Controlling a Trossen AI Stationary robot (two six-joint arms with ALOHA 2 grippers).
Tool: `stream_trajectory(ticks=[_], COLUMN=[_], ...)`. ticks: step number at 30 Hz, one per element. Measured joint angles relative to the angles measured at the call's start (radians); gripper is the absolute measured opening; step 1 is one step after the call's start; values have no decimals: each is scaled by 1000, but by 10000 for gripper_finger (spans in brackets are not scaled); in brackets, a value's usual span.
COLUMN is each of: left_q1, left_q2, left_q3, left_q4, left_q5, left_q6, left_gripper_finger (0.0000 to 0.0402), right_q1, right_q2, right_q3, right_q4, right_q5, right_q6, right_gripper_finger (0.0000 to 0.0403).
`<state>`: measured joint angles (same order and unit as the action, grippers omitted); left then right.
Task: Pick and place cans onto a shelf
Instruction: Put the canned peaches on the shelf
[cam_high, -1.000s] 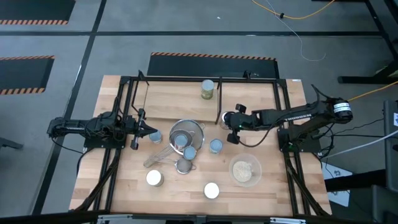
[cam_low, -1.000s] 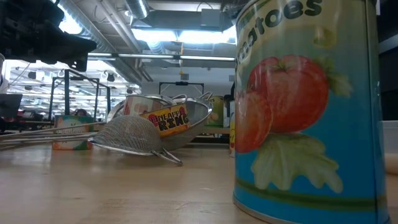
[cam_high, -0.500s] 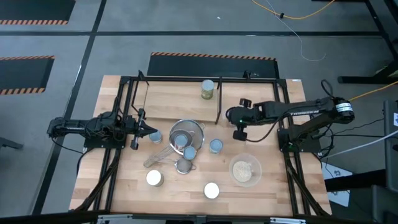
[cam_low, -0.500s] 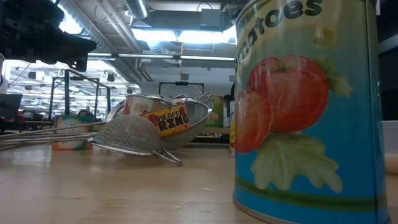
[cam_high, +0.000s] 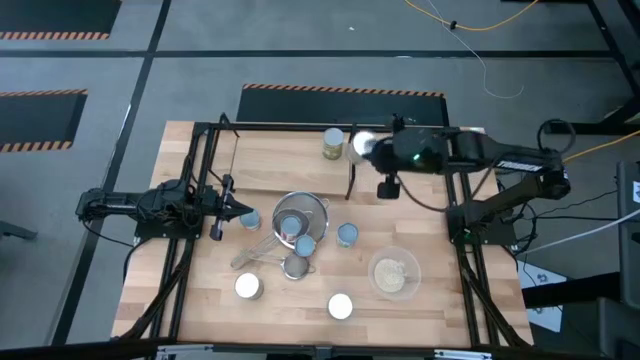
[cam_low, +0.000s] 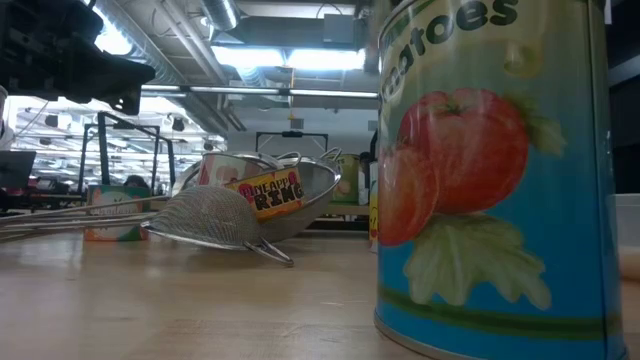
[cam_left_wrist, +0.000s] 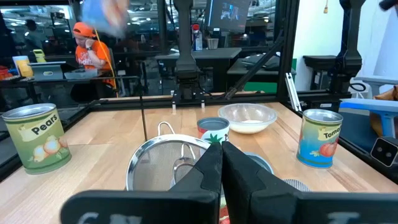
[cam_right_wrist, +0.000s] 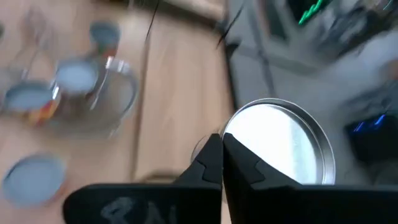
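My right gripper (cam_high: 372, 147) is high over the table's far side, shut on a can with a bright metal top (cam_high: 361, 143), right beside a green pear can (cam_high: 334, 143) that stands on the shelf's wooden board (cam_high: 285, 160). The shelf's black rods (cam_high: 349, 170) stand below it. My left gripper (cam_high: 228, 211) is shut in the air at the table's left, close beside a blue-topped can (cam_high: 248, 218). Other cans stand near the strainers (cam_high: 346, 234) and near the front edge (cam_high: 248, 287) (cam_high: 340, 306). My right gripper meets the can at the rim of its top (cam_right_wrist: 231, 134), which shows right beside the fingertips (cam_right_wrist: 211, 152). The fingers come slanting from above and from the table's right. They hide the place of contact. The can is lifted clear, top up.
Two mesh strainers (cam_high: 299, 214) (cam_high: 297, 266) and a blue-topped can (cam_high: 305, 245) lie mid-table. A glass bowl (cam_high: 394, 272) stands at the front right. A tomato can (cam_low: 490, 170) fills the low view. A person in orange (cam_left_wrist: 93, 46) sits beyond the table.
My right gripper has gone up and toward the table's far edge, from beside the shelf's right end loop to beside the green pear can. It has turned, and the can's bright top now faces upward.
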<state>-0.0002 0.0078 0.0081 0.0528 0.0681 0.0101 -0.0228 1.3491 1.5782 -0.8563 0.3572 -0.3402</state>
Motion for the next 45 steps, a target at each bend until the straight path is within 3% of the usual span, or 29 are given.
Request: stream_trajectory(ticks=[8,14,22,36,45], left_q1=[0,0,0,0,0], left_q2=[0,0,0,0,0], left_q3=[0,0,0,0,0], left_q4=[0,0,0,0,0], left_q5=[0,0,0,0,0], left_q6=[0,0,0,-1,-1], left_gripper_finger=[0,0,0,0,0], right_q1=[-16,-55,-111,-151,-151], right_q2=[3,22,153,424,516], right_q3=[107,85,83,83,83], right_q4=[138,164,157,35,22], right_q5=[-28,-258,-356,-359,-340], right_q6=[-116,-117,-163,-165,-165], right_gripper_finger=[0,0,0,0,0])
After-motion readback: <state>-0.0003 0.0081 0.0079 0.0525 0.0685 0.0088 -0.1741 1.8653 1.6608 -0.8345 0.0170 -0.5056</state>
